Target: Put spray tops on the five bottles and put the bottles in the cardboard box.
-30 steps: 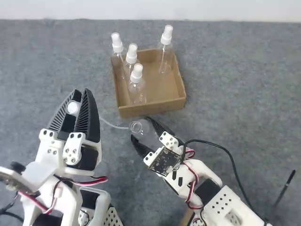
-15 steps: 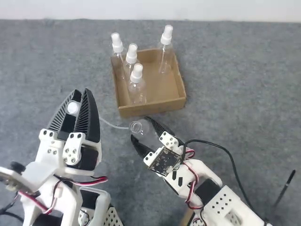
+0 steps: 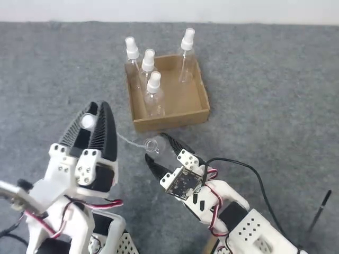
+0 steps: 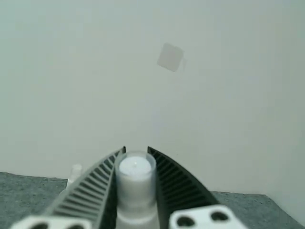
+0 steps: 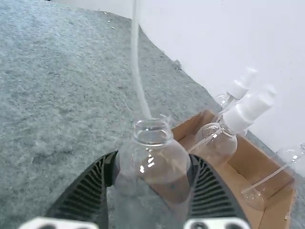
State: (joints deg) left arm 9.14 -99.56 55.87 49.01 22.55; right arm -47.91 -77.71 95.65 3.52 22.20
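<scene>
My right gripper (image 3: 159, 148) is shut on a clear open bottle (image 5: 151, 164), held tilted to the left just in front of the cardboard box (image 3: 197, 114). My left gripper (image 4: 136, 164) is shut on a white spray top (image 4: 136, 179), raised at the left; in the high view that spray top (image 3: 87, 121) sits between the black fingers. Its thin dip tube (image 5: 135, 62) slants down and its end meets the bottle's mouth (image 3: 152, 144). Three capped bottles stand in the box: two at the left (image 3: 153, 95) and one at the back right (image 3: 186, 58). Another capped bottle (image 3: 131, 53) stands at the box's back left edge.
Grey carpet (image 3: 265, 79) covers the table around the box. A red, black and white cable (image 3: 233, 164) runs over the right arm. A thin dark rod (image 3: 320, 211) lies at the lower right edge. A pale wall (image 4: 152, 71) rises behind.
My left gripper with the spray top has shifted slightly right and forward, keeping the tube end at the bottle's mouth. The right gripper and bottle have edged a little left and back.
</scene>
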